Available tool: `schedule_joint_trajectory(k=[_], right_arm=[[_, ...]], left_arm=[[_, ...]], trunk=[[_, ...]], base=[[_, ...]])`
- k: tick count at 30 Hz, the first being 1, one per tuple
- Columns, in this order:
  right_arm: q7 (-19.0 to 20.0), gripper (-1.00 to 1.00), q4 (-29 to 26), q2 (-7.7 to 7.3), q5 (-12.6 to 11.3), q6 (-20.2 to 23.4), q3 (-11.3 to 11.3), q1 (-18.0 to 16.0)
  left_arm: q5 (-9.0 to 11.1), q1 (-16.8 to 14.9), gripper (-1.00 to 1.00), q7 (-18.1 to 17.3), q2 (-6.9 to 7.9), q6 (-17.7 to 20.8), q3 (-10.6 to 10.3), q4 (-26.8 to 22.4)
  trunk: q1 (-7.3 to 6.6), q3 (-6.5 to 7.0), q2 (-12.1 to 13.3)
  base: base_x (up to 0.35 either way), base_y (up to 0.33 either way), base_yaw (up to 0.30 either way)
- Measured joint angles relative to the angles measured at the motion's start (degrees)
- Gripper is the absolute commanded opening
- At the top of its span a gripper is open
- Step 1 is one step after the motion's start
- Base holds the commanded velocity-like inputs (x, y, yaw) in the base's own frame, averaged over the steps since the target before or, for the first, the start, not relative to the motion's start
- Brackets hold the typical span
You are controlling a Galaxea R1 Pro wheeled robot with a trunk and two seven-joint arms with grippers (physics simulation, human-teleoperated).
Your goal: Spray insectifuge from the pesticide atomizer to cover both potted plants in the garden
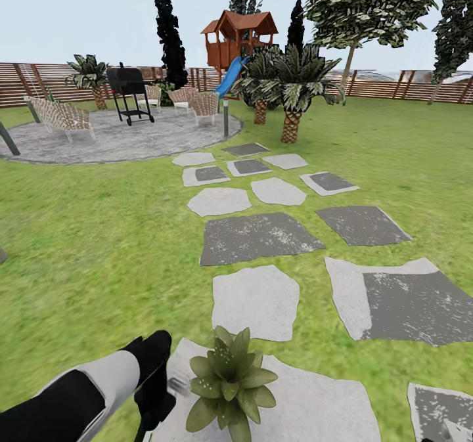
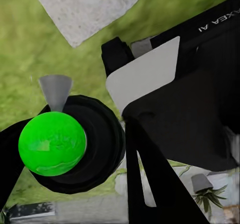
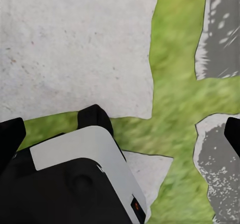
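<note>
- Atomizer [image 2: 52, 143]: it sits in the left gripper [image 1: 155, 389], low at the near left of the head view, just beside the plant. The left wrist view looks along it end-on, so it reads as a bright green round body in a dark ring, with a pale grey cone at one side.
- Left jaws: dark fingers press the green body from both sides, so they look closed on the atomizer. The end-on angle is poor, so I judge the grip rather than see it plainly.
- Plant [image 1: 230, 384]: a low rosette of pointed olive leaves stands on the nearest pale stone [image 1: 315, 409]. A small pale part, probably the spray head, shows between gripper and leaves, almost touching them.
- Left wrist view also catches a small leafy plant in a grey pot [image 2: 208, 194]; I cannot tell which of the two it is.
- Right gripper [image 3: 121, 119]: its dark fingertips stand wide apart over grass and stone, jaws open and empty.
- Step in hand: the pick-up appears done and the spraying of the first plant is at hand.
- Next move: aim the nozzle at the rosette, keep it close without knocking the pot, and spray until the leaves are fully covered. The second plant then has to be reached.
</note>
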Motion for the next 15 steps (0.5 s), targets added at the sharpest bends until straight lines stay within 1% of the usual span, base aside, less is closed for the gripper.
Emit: schedule_joint_trajectory(k=[1,2,7,8,9,11,15], right_arm=[[0.0,1.0,0.0,-0.02,0.03,0.0,0.0,0.0],[0.0,1.0,0.0,-0.01,0.02,0.0,0.0,0.01],[0.0,1.0,0.0,0.0,-0.01,0.0,0.0,-0.01],[0.0,1.0,0.0,0.0,0.01,0.0,0.0,-0.01],[0.0,1.0,0.0,0.0,-0.02,0.0,0.0,-0.03],[0.0,1.0,0.0,0.0,0.0,0.0,0.0,-0.02],[0.0,1.0,0.0,0.0,0.02,0.0,0.0,-0.02]], left_arm=[[0.18,1.45,-1.0,-0.04,0.06,0.06,2.05,-0.04],[0.12,1.81,-1.0,-0.04,0.13,-0.02,3.09,-0.07],[-0.01,2.07,-1.0,-0.1,0.25,-0.1,4.07,0.11],[0.01,2.08,-1.0,-0.11,0.27,-0.11,4.49,0.17],[0.04,2.09,-1.0,-0.12,0.3,-0.08,5.46,0.18],[-0.09,2.1,-1.0,-0.09,0.29,-0.12,6.26,0.08],[-0.31,2.1,-1.0,-0.04,0.25,-0.15,6.65,-0.07]], trunk=[[0.0,0.0,0.0],[0.0,0.0,0.0],[0.0,0.01,0.0],[0.0,0.01,0.0],[0.0,0.01,0.0],[0.0,0.01,0.0],[0.0,0.01,0.0]], base=[[0.0,0.0,0.0],[0.0,0.0,0.0],[0.0,0.0,0.0],[0.0,0.0,0.0],[0.0,0.0,0.0],[0.0,0.0,0.0],[0.0,0.0,0.0]])
